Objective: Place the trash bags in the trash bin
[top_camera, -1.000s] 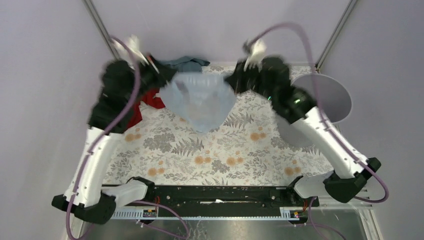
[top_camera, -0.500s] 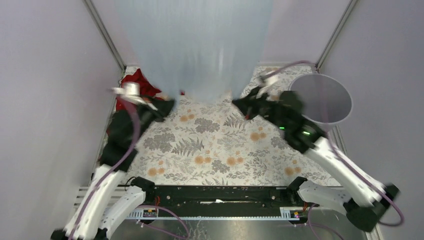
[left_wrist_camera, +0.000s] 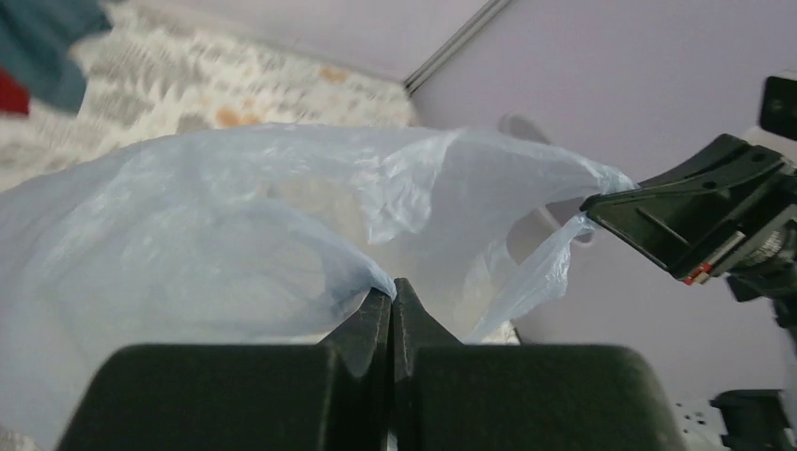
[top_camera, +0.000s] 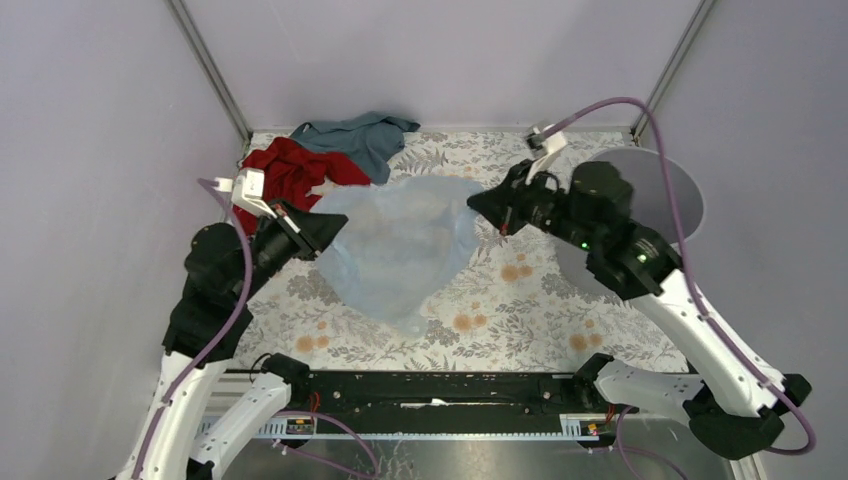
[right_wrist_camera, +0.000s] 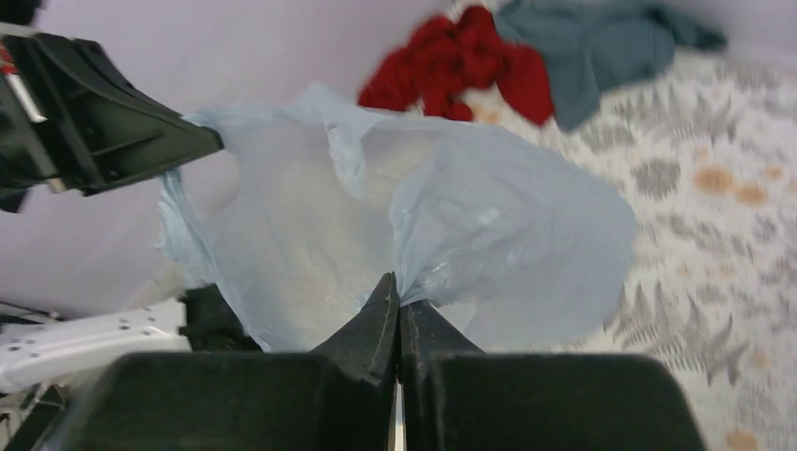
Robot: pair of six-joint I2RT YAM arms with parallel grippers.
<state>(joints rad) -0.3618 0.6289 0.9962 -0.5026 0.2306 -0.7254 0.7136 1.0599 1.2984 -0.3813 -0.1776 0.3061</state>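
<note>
Care: left gripper (top_camera: 336,225) and right gripper (top_camera: 476,203), both clamped on the thin pale-blue translucent plastic bag (top_camera: 400,248), should carry it spread over the round light-grey plastic bin (top_camera: 676,192).

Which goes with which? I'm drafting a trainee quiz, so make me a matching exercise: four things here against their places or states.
1 trash bag
2 trash bin
3 red cloth
4 teal-grey cloth

a crumpled, back left
b farthest back of all
c far right side
d pinched between left gripper and right gripper

Pairs: 1-d, 2-c, 3-a, 4-b
</note>
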